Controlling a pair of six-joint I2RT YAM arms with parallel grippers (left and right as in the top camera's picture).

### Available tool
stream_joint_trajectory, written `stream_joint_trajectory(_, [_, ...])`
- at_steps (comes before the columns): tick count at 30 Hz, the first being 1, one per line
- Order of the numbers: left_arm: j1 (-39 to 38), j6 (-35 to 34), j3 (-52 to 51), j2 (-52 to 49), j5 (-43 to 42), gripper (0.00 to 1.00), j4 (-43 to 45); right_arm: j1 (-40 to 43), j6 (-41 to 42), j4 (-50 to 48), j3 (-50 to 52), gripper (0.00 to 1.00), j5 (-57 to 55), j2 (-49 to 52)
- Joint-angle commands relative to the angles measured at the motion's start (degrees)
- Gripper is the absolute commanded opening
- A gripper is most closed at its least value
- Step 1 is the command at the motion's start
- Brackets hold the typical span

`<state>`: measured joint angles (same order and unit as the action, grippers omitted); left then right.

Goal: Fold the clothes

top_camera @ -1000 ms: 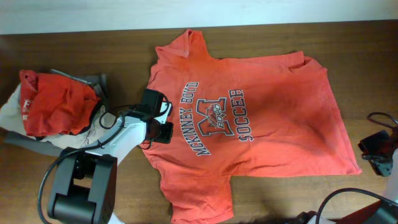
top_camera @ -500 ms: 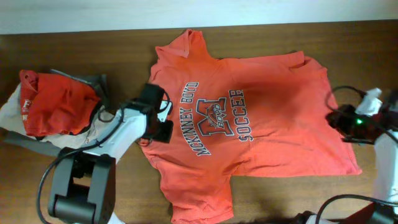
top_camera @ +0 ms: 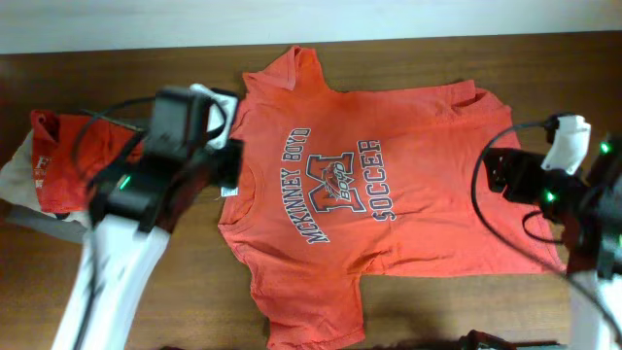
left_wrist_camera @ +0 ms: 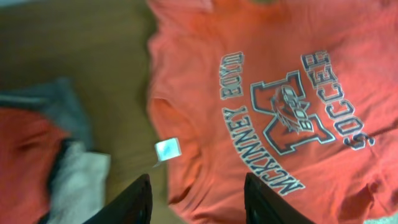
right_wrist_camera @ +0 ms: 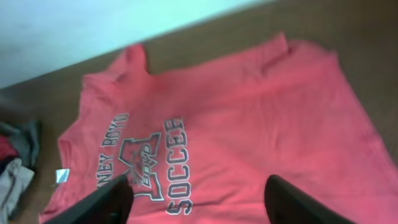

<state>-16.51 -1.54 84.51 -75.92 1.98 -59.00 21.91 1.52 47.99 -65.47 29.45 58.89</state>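
Note:
The orange-red T-shirt [top_camera: 418, 194] lies flat and print-up on the brown table, collar to the left, hem to the right, one sleeve at the back and one at the front. It fills the left wrist view [left_wrist_camera: 280, 68] and the right wrist view [right_wrist_camera: 261, 112]. My left gripper [top_camera: 229, 160] hovers open and empty above the collar edge; its fingers [left_wrist_camera: 199, 202] frame the shirt's edge near a white tag [left_wrist_camera: 166, 150]. My right gripper [top_camera: 498, 173] hovers open and empty above the hem side; its fingers [right_wrist_camera: 202, 202] are well above the cloth.
A pile of other clothes [top_camera: 83, 160], red over white and grey, sits at the table's left and shows in the left wrist view [left_wrist_camera: 37, 155]. Cables hang from both arms. The table's back edge meets a pale wall [top_camera: 117, 24].
My left arm has risen and swung back-left from the collar. My right arm has come in from the right edge over the shirt's hem. The shirt has not moved.

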Motion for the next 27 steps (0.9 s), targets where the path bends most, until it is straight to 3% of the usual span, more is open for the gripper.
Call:
stream_joint_trajectory(1, [0.07,-2.03,0.94,8.63,5.42,0.49,-2.97,-0.57,0.0,1.14,-1.09,0.78,1.49,-5.99])
stream_joint_trajectory(6, [0.07,-7.96,0.74,15.61,6.1,0.51,-11.17,-0.59,2.16,6.1,-1.09,0.86,2.14,-11.13])
stream_joint_trajectory(14, [0.07,-13.44,-5.33,16.74,6.34,0.57,-19.28,-0.63,2.12,12.76,-1.09,0.99,2.47,-10.19])
stream_joint_trajectory(18, [0.07,-14.29,-16.79,16.63,0.2,0.63,-15.32,-0.63,2.1,14.1,-1.09,0.99,2.47,-8.94])
stream_joint_trajectory(27, [0.07,-17.77,-37.94,16.63,-17.7,0.65,-6.47,-0.63,6.29,25.33,-1.07,0.99,-6.4,-1.53])
